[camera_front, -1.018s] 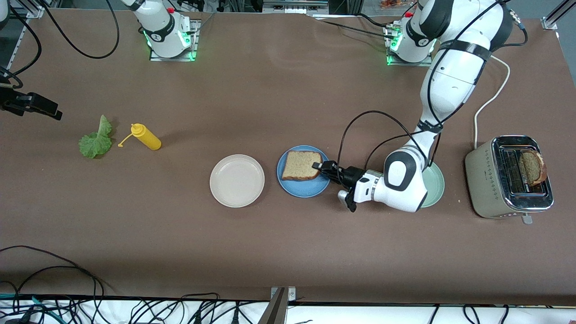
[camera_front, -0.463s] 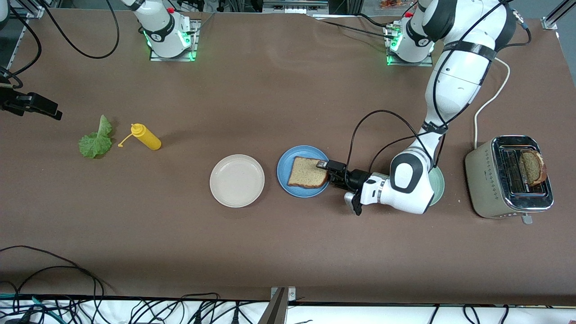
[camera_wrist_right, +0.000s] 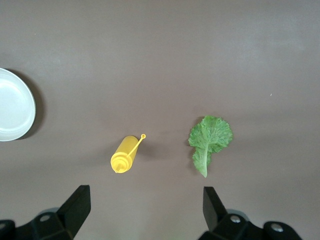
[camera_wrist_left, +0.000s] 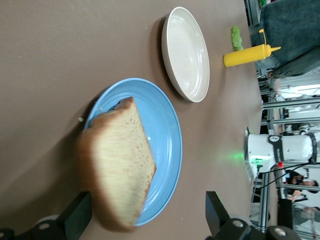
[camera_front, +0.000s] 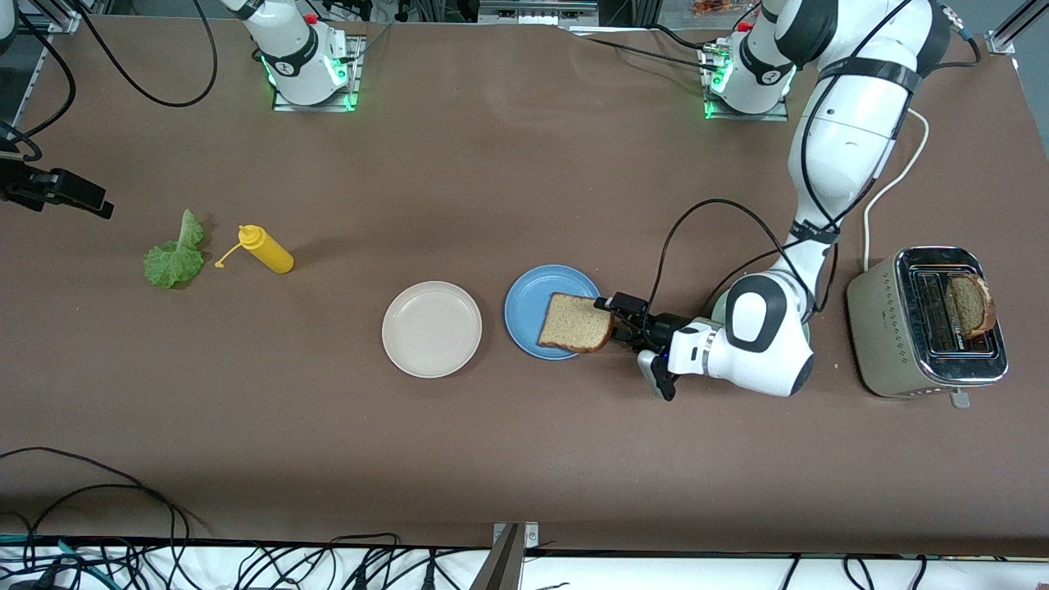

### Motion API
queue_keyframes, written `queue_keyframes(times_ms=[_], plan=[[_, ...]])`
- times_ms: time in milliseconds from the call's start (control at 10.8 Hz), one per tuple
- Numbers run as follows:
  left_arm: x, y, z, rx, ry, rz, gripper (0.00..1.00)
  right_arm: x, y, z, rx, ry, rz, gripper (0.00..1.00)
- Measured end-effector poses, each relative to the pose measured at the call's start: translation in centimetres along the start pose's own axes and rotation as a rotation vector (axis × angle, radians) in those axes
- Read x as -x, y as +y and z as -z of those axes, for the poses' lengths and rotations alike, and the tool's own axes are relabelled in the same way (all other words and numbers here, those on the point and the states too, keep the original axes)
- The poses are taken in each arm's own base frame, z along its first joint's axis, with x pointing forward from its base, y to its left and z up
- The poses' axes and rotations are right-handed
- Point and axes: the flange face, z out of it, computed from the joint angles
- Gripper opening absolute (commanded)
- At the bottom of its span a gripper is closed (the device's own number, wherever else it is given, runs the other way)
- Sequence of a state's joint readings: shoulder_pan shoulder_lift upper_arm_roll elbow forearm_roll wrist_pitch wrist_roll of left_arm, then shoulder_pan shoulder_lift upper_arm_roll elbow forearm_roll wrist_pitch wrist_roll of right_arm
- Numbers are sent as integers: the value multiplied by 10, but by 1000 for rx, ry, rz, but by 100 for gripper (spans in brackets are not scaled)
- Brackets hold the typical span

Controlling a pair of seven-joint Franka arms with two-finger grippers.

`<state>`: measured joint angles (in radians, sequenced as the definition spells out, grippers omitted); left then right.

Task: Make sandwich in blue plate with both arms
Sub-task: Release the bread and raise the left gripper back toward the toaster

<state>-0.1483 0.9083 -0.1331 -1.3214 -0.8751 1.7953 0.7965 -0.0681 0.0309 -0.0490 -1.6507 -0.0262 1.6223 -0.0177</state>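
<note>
The blue plate [camera_front: 529, 310] lies mid-table and also shows in the left wrist view [camera_wrist_left: 165, 130]. One brown-crusted bread slice [camera_front: 576, 323] lies tilted on the plate's rim, overhanging toward the left arm's end; it looks smeared in the left wrist view [camera_wrist_left: 117, 167]. My left gripper [camera_front: 616, 315] is low beside that rim, its jaws wide apart [camera_wrist_left: 145, 215], with one finger [camera_wrist_left: 77, 215] against the slice. The lettuce leaf [camera_front: 174, 256] lies near the right arm's end. My right gripper [camera_front: 98, 205] hovers open above the lettuce [camera_wrist_right: 210, 140] and waits [camera_wrist_right: 145, 210].
A beige plate [camera_front: 432, 329] sits beside the blue plate. A yellow squeeze bottle [camera_front: 266, 250] lies next to the lettuce. A toaster [camera_front: 930, 324] at the left arm's end holds a second bread slice [camera_front: 971, 305]. A mint-green plate [camera_front: 721, 305] is mostly hidden under the left arm.
My left gripper has drawn back toward the left arm's end. The bread slice has moved with it from the middle of the blue plate to its rim. The right arm has not moved.
</note>
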Motion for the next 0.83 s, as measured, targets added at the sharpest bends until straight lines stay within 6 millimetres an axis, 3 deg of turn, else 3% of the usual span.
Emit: queue_keyframes(times_ms=[370,555,648,833], plan=[[4,-2,10,-65,-49,-23,100,0,0,0,0,0,0,100],[3,7,23,-146,-97,-37,100,0,0,0,0,0,0,100],[-1,21,39,-212,-117,-26,100,0,0,0,0,0,0,100],[-10,71,82,-386,-151,29,100,0,0,0,0,1,0,100]])
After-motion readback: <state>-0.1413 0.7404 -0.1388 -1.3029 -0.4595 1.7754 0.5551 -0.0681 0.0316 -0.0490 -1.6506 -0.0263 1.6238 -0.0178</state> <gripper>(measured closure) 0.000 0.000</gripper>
